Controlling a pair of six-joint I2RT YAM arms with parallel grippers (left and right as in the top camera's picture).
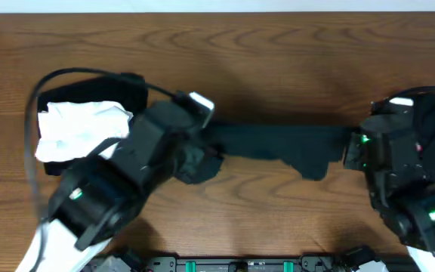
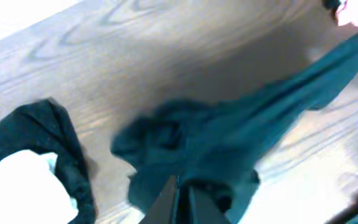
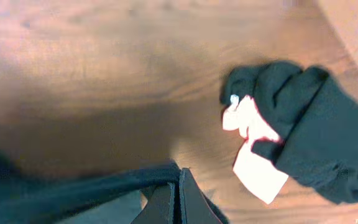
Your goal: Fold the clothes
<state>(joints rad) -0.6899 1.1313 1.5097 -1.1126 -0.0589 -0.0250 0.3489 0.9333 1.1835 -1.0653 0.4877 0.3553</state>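
Left gripper [image 2: 180,190] and right gripper [image 3: 175,186] each pinch shut on an end of one black T-shirt [image 1: 285,143], which stretches between them across the wooden table [image 1: 278,60], bunched near the left one.

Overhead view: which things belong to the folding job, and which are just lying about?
Job: black shirt stretched between left gripper and right gripper; white garment on black garment, left; pale pink garment with black pile, right.
Lying about: wooden table.
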